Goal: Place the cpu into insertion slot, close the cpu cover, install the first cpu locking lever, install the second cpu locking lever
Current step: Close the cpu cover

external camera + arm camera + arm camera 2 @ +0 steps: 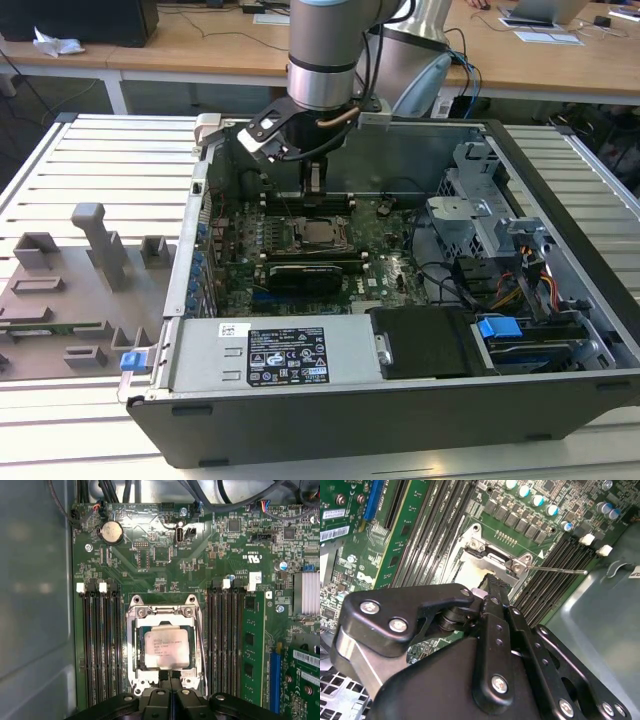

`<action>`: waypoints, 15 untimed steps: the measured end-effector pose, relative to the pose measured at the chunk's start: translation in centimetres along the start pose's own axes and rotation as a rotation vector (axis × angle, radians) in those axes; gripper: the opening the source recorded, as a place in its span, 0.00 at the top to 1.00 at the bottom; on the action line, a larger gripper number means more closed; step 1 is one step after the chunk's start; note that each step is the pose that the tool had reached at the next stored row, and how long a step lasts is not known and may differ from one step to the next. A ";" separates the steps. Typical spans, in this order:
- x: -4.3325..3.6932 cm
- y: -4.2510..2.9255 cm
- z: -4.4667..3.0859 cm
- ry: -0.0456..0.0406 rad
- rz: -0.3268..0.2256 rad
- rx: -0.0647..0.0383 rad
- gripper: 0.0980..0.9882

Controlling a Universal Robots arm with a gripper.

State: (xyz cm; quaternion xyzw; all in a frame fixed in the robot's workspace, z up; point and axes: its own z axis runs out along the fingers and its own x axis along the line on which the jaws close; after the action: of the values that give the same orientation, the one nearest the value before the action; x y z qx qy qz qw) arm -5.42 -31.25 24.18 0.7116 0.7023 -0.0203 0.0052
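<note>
Closest to the lens in both wrist views was the one black claw, its two fingertips pressed together with nothing between them. In the first wrist view the tips stood at the near edge of the socket frame, just beside the cpu; whether they touched the metal could not be told.

One cpu lay flat in the one insertion slot, its silvery top facing up and a dark band of the recess showing along one edge. One cpu cover framed it, its square window around the chip, and the plate looked lowered. In the second wrist view one thin locking lever stuck out from a corner of the socket, over the neighbouring slots.

Two banks of long black memory slots flanked the socket, one on each side. Each bank showed two white clips at its end, four in all. One round coin battery sat on the green board, well apart from the socket.

In the exterior view the arm reached down into one open computer case, with the claw just above the cpu. One power supply with a white label lay along the near wall of the case. Two blue tabs showed, one at the case's corner on the exterior view's left and one inside on the exterior view's right. The case stood on a slatted tabletop. One grey fixture board lay beside the case on the exterior view's left.
</note>
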 end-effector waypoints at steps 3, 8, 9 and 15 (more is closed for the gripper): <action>0.00 -0.34 0.01 -0.0001 0.000 0.000 0.99; -0.01 -0.81 0.03 -0.0001 0.000 0.000 0.99; -0.01 -0.88 0.03 -0.0001 0.000 0.000 0.99; -0.02 -1.65 0.09 0.0000 0.000 0.000 0.99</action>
State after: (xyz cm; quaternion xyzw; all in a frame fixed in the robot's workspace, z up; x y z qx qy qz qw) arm -7.07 -31.25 24.13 0.7116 0.7023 -0.0203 0.0052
